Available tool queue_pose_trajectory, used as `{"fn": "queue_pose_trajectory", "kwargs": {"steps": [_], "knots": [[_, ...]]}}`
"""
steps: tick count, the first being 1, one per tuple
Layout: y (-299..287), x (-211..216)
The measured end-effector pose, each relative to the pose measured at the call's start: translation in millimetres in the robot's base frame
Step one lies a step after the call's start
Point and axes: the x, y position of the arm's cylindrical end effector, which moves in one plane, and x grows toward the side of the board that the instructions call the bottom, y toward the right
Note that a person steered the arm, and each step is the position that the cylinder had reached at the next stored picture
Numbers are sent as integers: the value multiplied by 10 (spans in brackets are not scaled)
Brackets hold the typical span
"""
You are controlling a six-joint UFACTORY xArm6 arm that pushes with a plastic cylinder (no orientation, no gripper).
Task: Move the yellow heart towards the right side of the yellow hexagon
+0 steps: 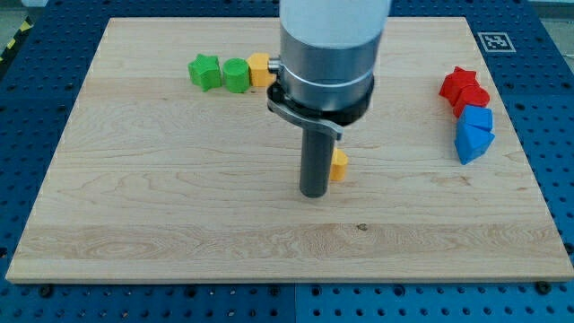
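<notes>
My tip (314,194) against yellow heart (339,165)

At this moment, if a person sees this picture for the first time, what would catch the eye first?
First the big grey arm body coming down from the view's top centre, ending in the dark rod whose tip rests mid-board, right beside a yellow block on its right. Next, two clusters: green blocks with another yellow block at upper left, and red blocks above blue blocks at the right edge.
</notes>
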Motion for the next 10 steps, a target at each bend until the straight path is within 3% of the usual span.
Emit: {"fn": "queue_pose_trajectory", "kwargs": {"steps": [2,6,8,10], "knots": [[67,-263],[454,-231],[590,-618],[961,-392]]}}
